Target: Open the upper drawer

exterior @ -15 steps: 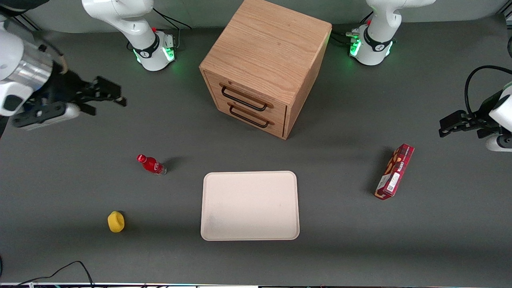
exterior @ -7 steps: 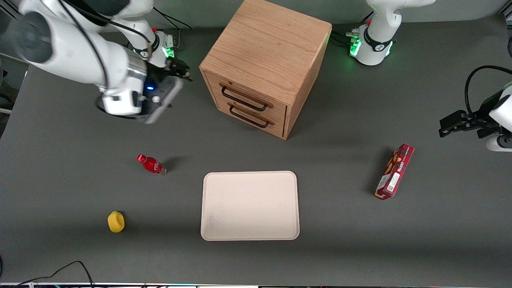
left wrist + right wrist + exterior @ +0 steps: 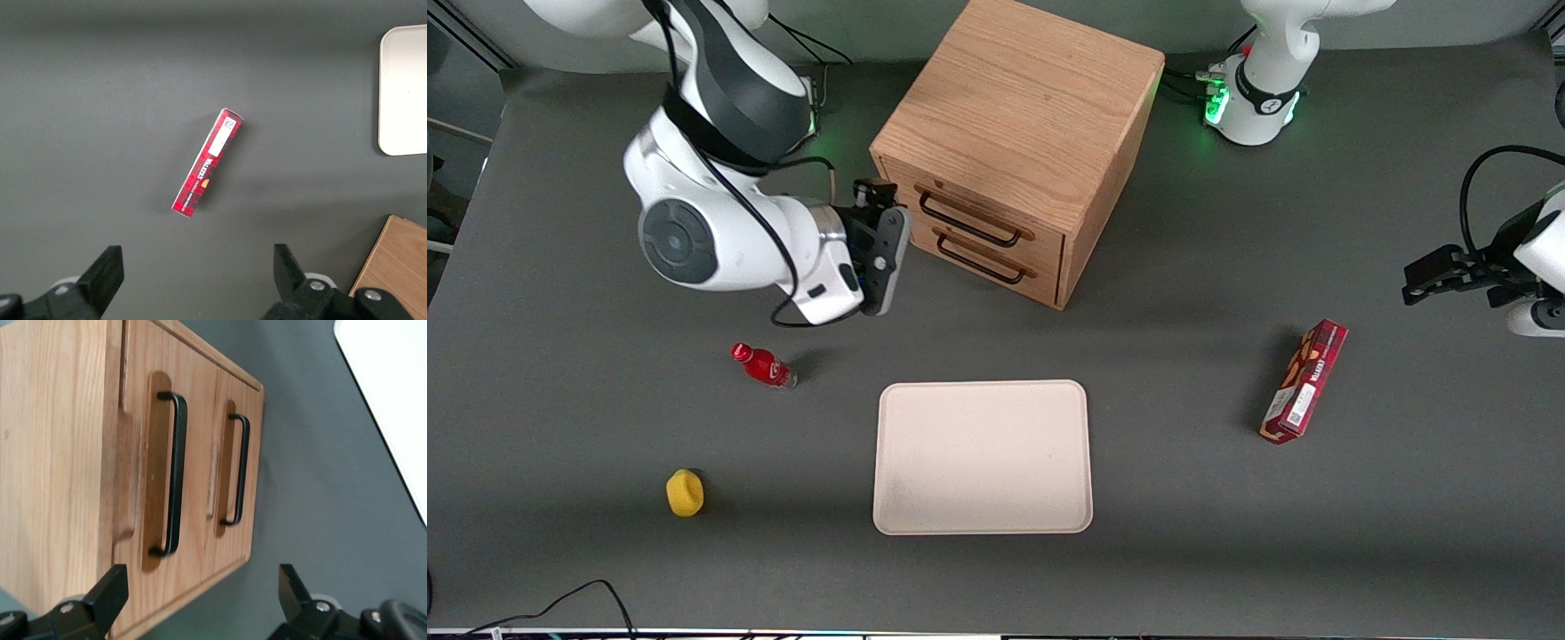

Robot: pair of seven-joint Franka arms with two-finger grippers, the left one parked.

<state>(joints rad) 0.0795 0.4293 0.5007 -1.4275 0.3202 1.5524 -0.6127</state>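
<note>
Grey desk [image 3: 1227,533] carries an oak cabinet [image 3: 1023,98] near its far edge, with the tool [image 3: 200,603], fingers spread, just beside the cabinet's front corner. Its upper drawer [image 3: 143,480] is shut, black handle [image 3: 175,473] ungripped. Aimed slightly off, the tool might catch the twin lower handle [image 3: 240,470] and pull the wrong drawer.
</note>
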